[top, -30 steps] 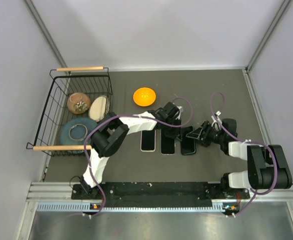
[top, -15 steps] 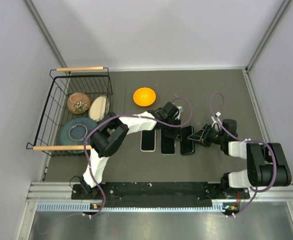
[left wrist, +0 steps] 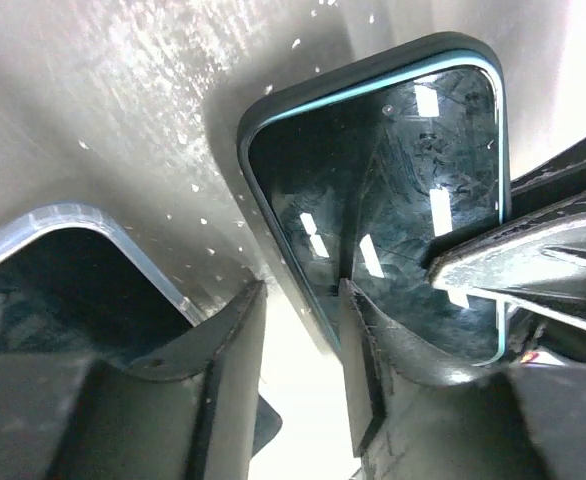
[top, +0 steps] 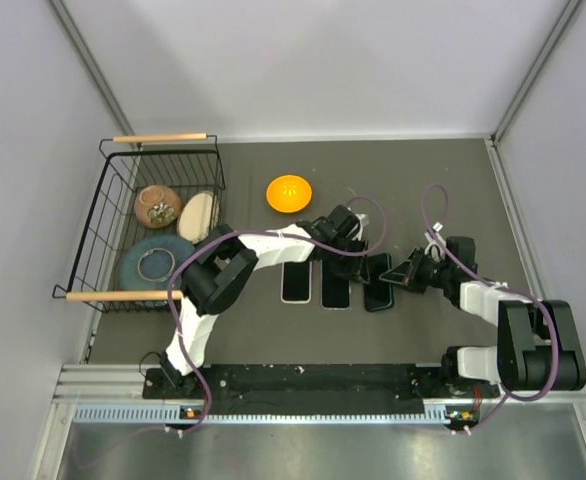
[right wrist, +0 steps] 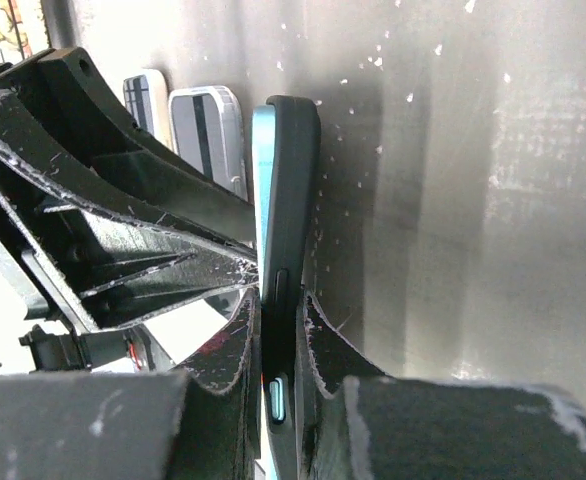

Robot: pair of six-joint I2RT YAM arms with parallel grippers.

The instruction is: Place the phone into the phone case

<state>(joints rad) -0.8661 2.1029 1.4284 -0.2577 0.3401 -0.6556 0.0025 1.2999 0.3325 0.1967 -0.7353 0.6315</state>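
Three phones lie in a row mid-table. The middle one (top: 335,287) has a glossy dark face inside a clear pale rim (left wrist: 78,215). I take it for the phone inside the phone case, but cannot tell for sure. The rightmost, a teal-edged phone in a dark shell (top: 377,283) (left wrist: 393,180), is tilted up. My right gripper (top: 397,278) (right wrist: 278,300) is shut on its long edge (right wrist: 288,180). My left gripper (top: 358,262) (left wrist: 298,295) stands open beside that phone's other edge, with nothing between its fingers.
A white-rimmed phone (top: 296,282) (right wrist: 145,95) lies at the left of the row. An orange bowl (top: 289,193) sits behind the row. A black wire basket (top: 103,215) holding bowls stands at the left. Grey walls close in the table at the back and sides.
My right gripper has shut on the teal-edged phone's edge. My left gripper, narrow before, has opened and let go of that phone. Both arms stayed nearly in place.
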